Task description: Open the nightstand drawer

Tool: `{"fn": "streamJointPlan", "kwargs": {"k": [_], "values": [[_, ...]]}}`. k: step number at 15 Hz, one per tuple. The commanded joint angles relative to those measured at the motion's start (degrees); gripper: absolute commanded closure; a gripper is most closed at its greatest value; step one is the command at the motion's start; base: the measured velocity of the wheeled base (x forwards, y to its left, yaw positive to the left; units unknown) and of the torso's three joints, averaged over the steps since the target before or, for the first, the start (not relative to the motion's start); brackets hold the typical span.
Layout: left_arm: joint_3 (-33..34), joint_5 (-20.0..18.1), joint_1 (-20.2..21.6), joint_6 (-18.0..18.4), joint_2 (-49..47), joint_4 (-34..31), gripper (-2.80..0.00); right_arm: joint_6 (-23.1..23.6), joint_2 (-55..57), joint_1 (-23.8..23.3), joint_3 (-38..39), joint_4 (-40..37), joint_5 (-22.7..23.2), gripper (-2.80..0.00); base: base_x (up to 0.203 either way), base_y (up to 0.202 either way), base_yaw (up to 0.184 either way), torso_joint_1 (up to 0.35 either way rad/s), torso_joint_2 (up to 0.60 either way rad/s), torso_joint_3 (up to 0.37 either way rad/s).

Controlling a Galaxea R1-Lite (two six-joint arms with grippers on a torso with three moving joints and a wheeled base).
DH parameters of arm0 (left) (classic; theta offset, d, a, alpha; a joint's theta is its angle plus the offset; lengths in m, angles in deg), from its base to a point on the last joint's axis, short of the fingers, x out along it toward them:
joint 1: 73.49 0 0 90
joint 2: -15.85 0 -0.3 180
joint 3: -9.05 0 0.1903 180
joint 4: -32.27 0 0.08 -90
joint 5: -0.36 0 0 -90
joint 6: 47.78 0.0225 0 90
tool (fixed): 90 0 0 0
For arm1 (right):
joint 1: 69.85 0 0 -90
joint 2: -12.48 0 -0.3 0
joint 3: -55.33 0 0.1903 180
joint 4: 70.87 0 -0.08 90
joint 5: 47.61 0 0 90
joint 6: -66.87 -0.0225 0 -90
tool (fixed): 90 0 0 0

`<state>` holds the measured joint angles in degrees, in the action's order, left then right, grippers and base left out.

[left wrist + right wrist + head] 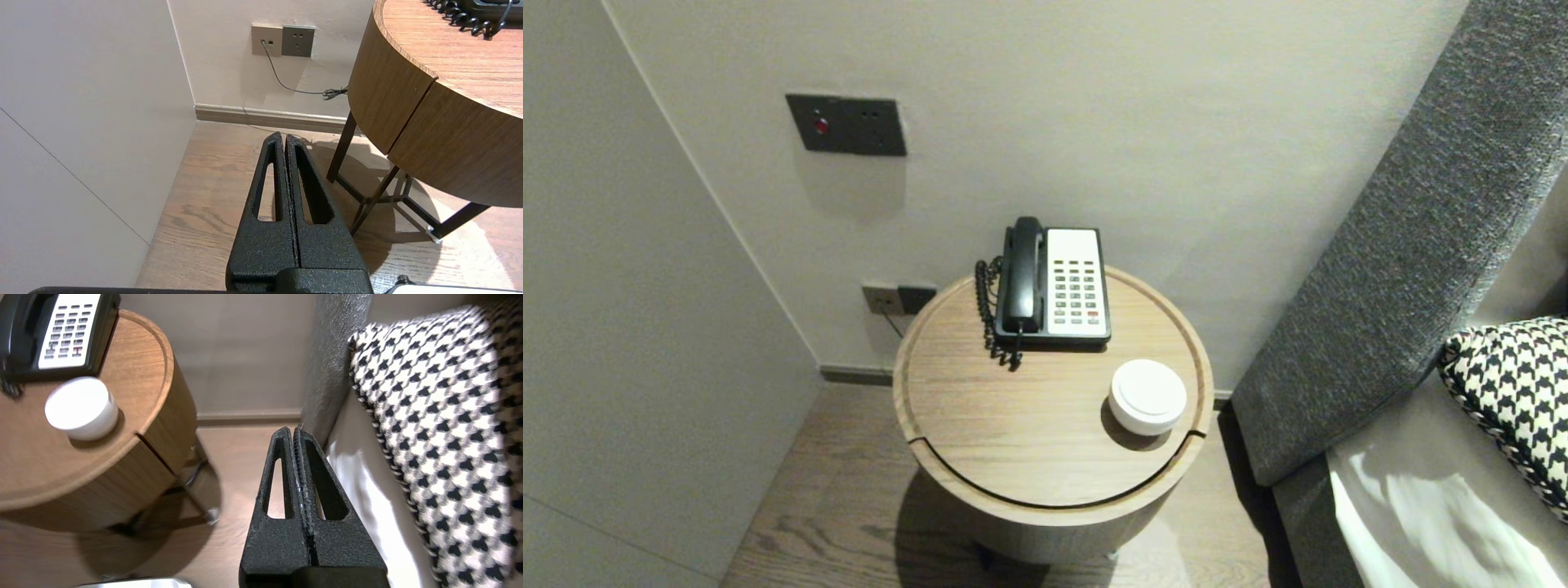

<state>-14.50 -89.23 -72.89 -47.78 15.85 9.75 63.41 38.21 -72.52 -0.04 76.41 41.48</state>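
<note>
Pot (pixel 1147 396), white, round, lid on, contents hidden. It sits on bench (pixel 1013 457) near the right edge, just in front of phone (pixel 1054 284) and not touching it. Pot has no long axis; handset (pixel 1023 273) lies front-to-back.

Right gripper (pixel 298 430) hangs off bench's right side, over floor between bench and bed (pixel 359 477). Jaws pressed together, empty. Pot lies ahead and to its left.

Left gripper (pixel 282 136) is off bench's left side, jaws together, empty, farther from pot.
</note>
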Motion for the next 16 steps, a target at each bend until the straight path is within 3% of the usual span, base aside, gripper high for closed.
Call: {"fn": "streamJointPlan", "kwargs": {"k": [1, 3, 5, 9, 12, 16], "values": [[0.0, 0.0, 0.0, 0.0, 0.1, 0.0, 0.0, -4.7, 13.2, 0.0, -6.6, -2.5, 0.0, 0.0, 0.0, 0.0, 0.0, 0.0, 0.0, 0.0], [0.0, 0.0, 0.0, 0.0, 0.1, 0.0, 0.0, -13.5, 20.6, 2.8, -14.3, -9.2, 0.1, 0.0, 0.0, 0.0, 0.0, 0.0, 0.0, 0.0], [0.0, 0.0, 0.0, 0.0, 0.1, 0.0, 0.0, -22.1, 25.1, 10.7, -18.7, -14.2, -0.1, 0.0, 0.0, 0.0, 0.0, 0.0, 0.0, 0.0], [0.1, 0.1, 0.0, 0.0, 0.1, 0.0, 0.0, -31.9, 36.2, 23.0, -21.4, -18.4, -0.4, 0.0, 0.0, 0.0, 0.0, 0.0, 0.0, 0.0], [0.0, 0.0, 0.0, 0.0, 0.1, 0.0, 0.0, -36.4, 43.2, 30.0, -21.6, -18.3, -0.3, 0.0, 0.0, 0.0, 0.0, 0.0, 0.0, 0.0], [0.0, 0.0, 0.0, 0.0, 0.1, 0.0, 0.0, -36.7, 50.2, 32.2, -20.2, -11.1, -0.3, 0.0, 0.0, 0.0, 0.0, 0.0, 0.0, 0.0]]}}
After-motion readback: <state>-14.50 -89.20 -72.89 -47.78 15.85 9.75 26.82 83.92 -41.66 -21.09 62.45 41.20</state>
